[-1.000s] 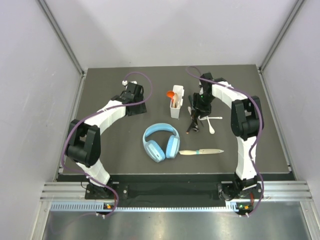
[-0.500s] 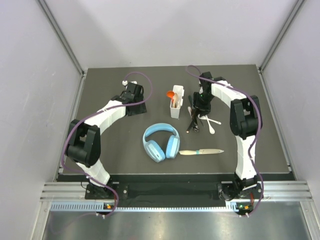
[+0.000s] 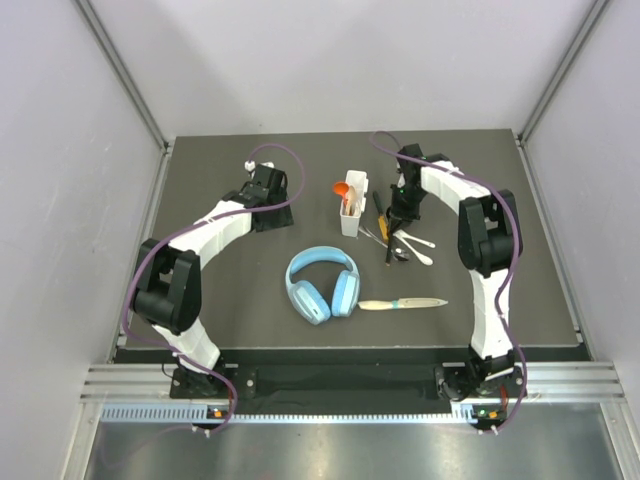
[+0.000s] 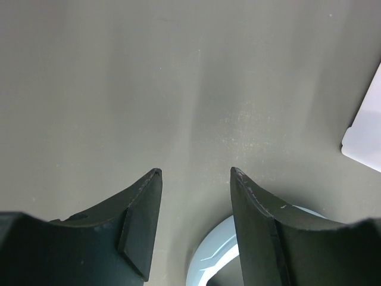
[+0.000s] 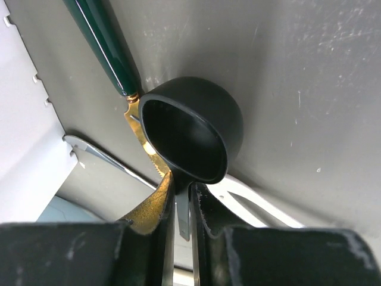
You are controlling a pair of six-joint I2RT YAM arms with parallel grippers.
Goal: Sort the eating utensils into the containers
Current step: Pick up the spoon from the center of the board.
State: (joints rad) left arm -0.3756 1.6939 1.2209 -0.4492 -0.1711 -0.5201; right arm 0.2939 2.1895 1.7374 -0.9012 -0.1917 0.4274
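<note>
Nearest the arm bases, a wooden-handled knife (image 3: 402, 303) lies flat on the dark desk (image 3: 230, 300), its tip toward the right. Just left of it, and touching it, sit the light-blue headphones (image 3: 322, 283).

Farther on, right of centre, is a loose heap of cutlery (image 3: 390, 245), with 2 white plastic spoons (image 3: 418, 240) fanning out to the right. The right jaws stand over this heap, clenched on the stem of a black scoop spoon (image 5: 190, 128). In the right wrist view the stem is pinched between the 2 fingers (image 5: 201, 217), and the hollow of the bowl faces the camera. Under the bowl's left side lies a knife with a green handle (image 5: 104, 42) and a gold serrated blade (image 5: 149, 202). A thin silver utensil (image 5: 98, 154) lies toward the caddy (whether the scoop touches the desk cannot be told).

The white caddy (image 3: 352, 210) stands just left of the heap, its long side running away from the bases. The bowl of the orange-red spoon (image 3: 342, 189) shows at its far left corner; which compartment holds it is unclear.

Well left of the caddy, the left jaws are released, gripping nothing, their 2 fingers (image 4: 140, 214) spread over bare desk.
</note>
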